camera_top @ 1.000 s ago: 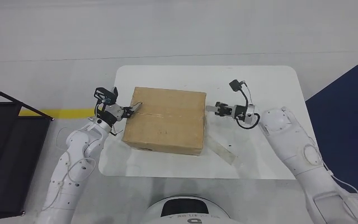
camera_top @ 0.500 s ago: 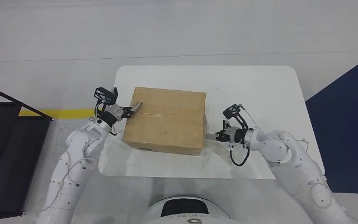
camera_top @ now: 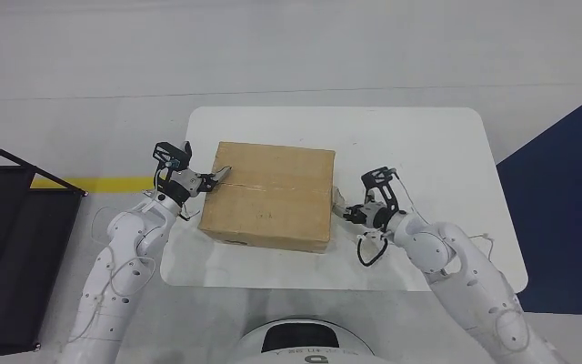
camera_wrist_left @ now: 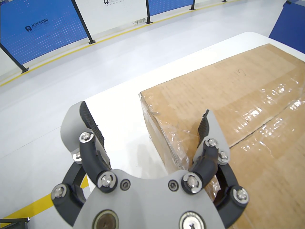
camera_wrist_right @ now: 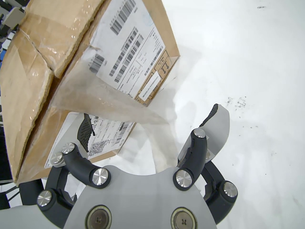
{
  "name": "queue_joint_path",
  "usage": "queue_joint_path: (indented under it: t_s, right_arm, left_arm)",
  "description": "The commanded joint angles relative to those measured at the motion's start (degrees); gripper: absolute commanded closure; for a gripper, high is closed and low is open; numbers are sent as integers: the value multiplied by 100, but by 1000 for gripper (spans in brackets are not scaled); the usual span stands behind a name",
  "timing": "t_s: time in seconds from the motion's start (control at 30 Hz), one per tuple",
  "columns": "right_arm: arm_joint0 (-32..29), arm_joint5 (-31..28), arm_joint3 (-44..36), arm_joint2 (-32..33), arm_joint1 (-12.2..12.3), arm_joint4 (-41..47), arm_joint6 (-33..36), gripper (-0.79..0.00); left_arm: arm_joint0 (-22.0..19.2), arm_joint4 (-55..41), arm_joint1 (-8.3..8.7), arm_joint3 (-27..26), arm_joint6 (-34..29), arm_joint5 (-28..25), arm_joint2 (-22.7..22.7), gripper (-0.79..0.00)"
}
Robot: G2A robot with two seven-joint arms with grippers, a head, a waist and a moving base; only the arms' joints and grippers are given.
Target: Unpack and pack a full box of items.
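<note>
A white table [camera_top: 427, 146] with rounded corners carries the one task item, a brown cardboard box [camera_top: 268, 196]. We find the box on the left half of the table, its left side close to the left edge and its front side near the front edge. Its top flaps are down, and the seam between them runs from left to right under glossy clear tape. From the right end of the box a loose strip of clear tape [camera_wrist_right: 107, 101] hangs away from the cardboard and slants down toward the table. We also see two white printed labels [camera_wrist_right: 135, 48] on that right side, partly behind the strip. The left gripper [camera_top: 216, 176] sits at the upper left edge of the box with its jaws spread wide. One finger [camera_wrist_left: 206, 125] lies over the box top, the other [camera_wrist_left: 88, 117] is off the box above the table, and nothing is held. The right gripper [camera_top: 348, 215] is low over the table just beside the right side of the box. Its jaws are also spread wide, the free end of the strip lies between them, and neither finger pinches it.
</note>
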Motion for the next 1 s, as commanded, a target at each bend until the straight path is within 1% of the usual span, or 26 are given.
queue_joint_path:
  t_s: [0.0, 0.2, 0.33, 0.5, 0.67, 0.77, 0.97]
  right_arm:
    - [80, 110, 72, -20, -30, 126, -77, -785]
    - [351, 252, 398, -111, -136, 514, -432, -785]
    - [308, 221, 413, -72, -172, 611, -797, -785]
    - [19, 1, 218, 154, -169, 693, -1274, -785]
    - [-351, -323, -3, 407, -150, 797, -1598, -785]
    - [-537, -450, -155, 551, -136, 834, -1632, -785]
    - [-827, -438, -680, 719, -122, 697, -1592, -785]
  left_arm:
    - [0, 0, 0, 0, 0, 0, 0, -785]
    - [0, 0, 0, 0, 0, 0, 0, -785]
    - [0, 0, 0, 0, 0, 0, 0, -785]
    - [0, 0, 0, 0, 0, 0, 0, -785]
    - [0, 0, 0, 0, 0, 0, 0, -785]
    - [0, 0, 0, 0, 0, 0, 0, -785]
    - [0, 0, 0, 0, 0, 0, 0, -785]
